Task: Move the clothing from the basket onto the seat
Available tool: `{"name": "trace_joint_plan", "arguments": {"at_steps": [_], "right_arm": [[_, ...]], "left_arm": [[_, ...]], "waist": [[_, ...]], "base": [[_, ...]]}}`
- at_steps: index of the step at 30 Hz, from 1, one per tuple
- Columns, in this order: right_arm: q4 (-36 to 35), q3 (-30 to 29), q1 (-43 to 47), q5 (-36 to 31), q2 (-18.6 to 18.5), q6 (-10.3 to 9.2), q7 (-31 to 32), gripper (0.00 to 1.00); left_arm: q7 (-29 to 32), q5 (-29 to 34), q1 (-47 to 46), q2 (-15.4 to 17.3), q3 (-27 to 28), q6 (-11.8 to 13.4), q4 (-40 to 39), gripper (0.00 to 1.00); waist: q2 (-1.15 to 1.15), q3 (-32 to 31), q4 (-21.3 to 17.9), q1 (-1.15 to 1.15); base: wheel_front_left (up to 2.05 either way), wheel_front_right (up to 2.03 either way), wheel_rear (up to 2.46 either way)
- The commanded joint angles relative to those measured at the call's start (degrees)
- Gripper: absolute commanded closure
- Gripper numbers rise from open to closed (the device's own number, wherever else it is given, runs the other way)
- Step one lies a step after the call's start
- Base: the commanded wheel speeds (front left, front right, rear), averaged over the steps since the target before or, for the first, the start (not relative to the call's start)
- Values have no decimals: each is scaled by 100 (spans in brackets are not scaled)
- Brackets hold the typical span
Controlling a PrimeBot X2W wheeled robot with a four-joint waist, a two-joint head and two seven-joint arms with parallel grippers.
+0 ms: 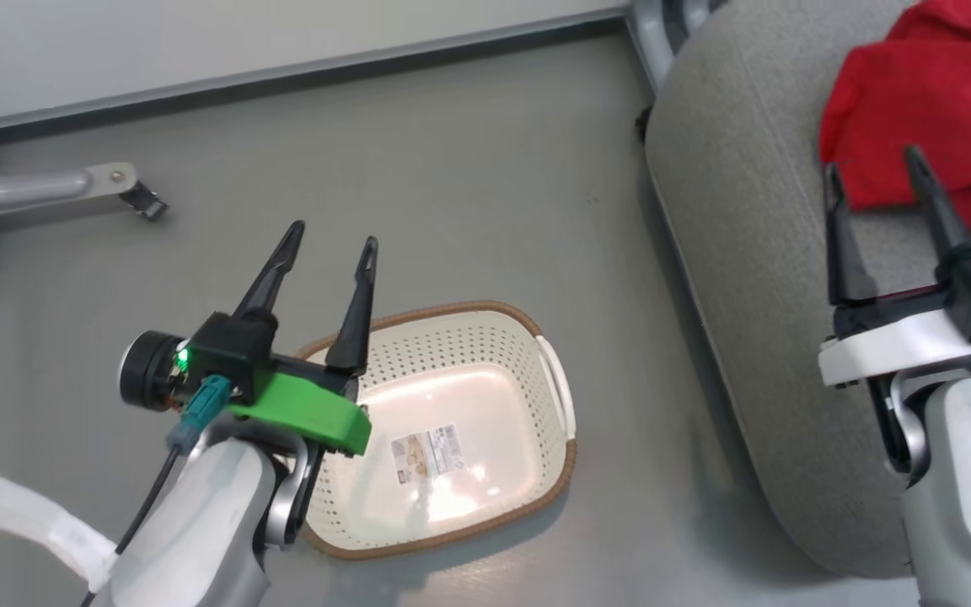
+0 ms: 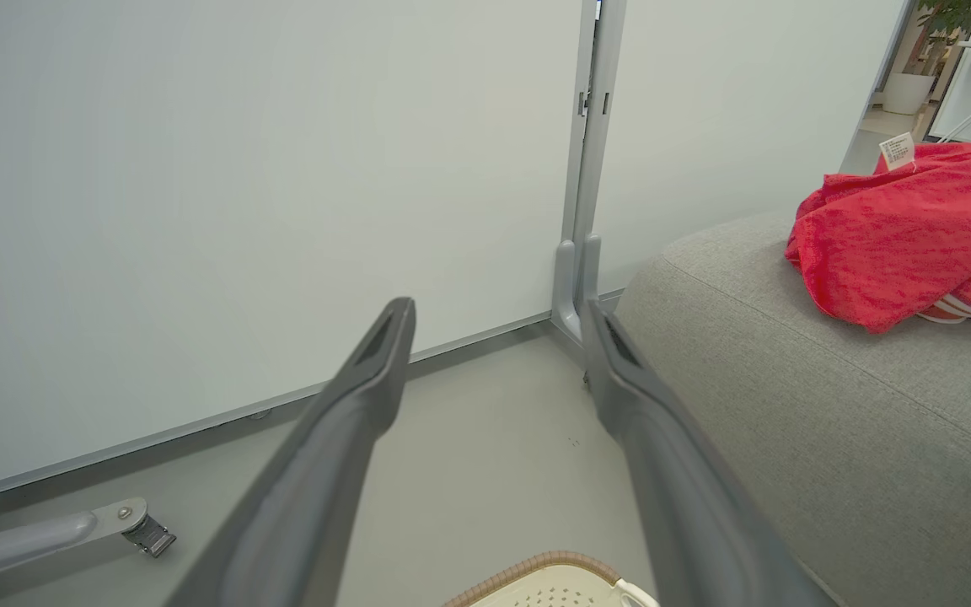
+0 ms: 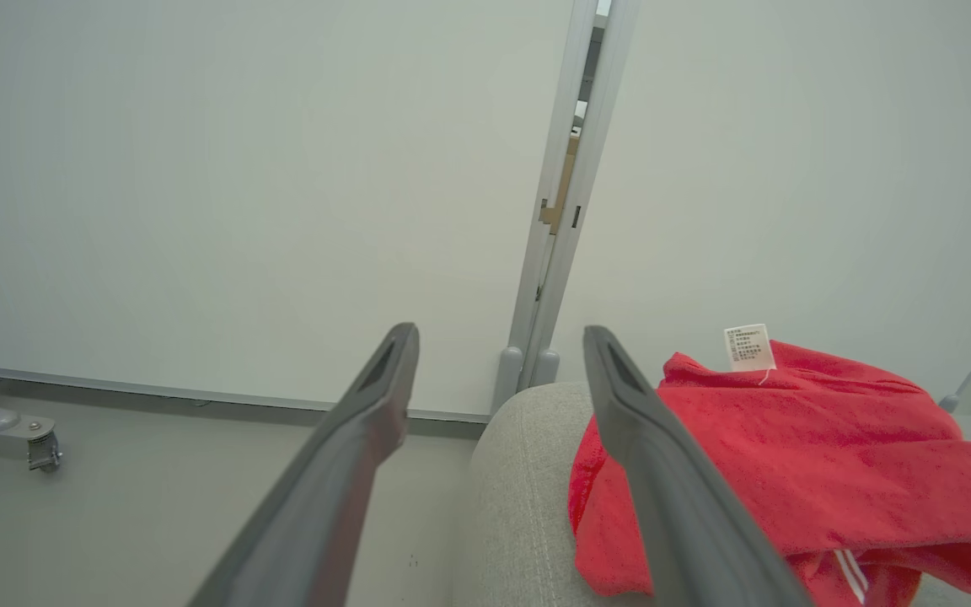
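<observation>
Red soft-fabric clothing (image 1: 932, 101) lay in one heap on the large grey fabric-upholstered seat (image 1: 738, 211), at the far right of the head view; the small round-cornered rectangular cream-white perforated plastic basket (image 1: 565, 472), rimmed in brown woven-look trim, stood on the grey floor (image 1: 452, 169) just beside the seat. The head view gave most of the basket's inside, with a paper sticker (image 1: 431, 451) on its bottom; the left wrist view caught a sliver of its rim; both wrist views gave a white label (image 3: 747, 347) atop the heap and white stripes (image 3: 848, 573) at its lower edge. Counted: one basket, one seat, one red heap, two hands; how many garments made the heap could not be told. The left hand (image 1: 333, 234) hung above the basket's left end, fingers spread wide, holding nothing, well apart from the clothing; the right hand (image 1: 871, 160) hung over the seat, fingers equally wide and holding nothing, its tips at the heap's near edge; whether they touched it could not be told.
</observation>
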Motion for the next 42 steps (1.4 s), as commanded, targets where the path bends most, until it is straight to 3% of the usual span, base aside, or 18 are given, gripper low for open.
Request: {"name": "trace_joint_plan", "arguments": {"at_steps": [1, 10, 19, 42], "right_arm": [[9, 92, 88, 54, 24, -6, -11, 0], [-21, 371, 431, 141, 275, -6, -11, 0], [-219, 336, 1048, 105, 438, -6, -11, 0], [-326, 105, 2371, 567, 489, -6, -11, 0]], "left_arm": [[-3, 96, 183, -39, 161, -34, -42, 0], [-2, 417, 892, -268, 1134, -238, -121, 0], [-3, 724, 1494, -504, 1823, -440, -110, 0], [-3, 1297, 2139, -999, 2275, -866, 102, 0]], "waist": [[0, -375, 393, 0], [0, -776, 815, 0], [0, -1121, 972, 0], [0, -1496, 1046, 0]], "base": [[0, 0, 0], [0, 0, 0], [0, 0, 0], [0, 0, 0]]}}
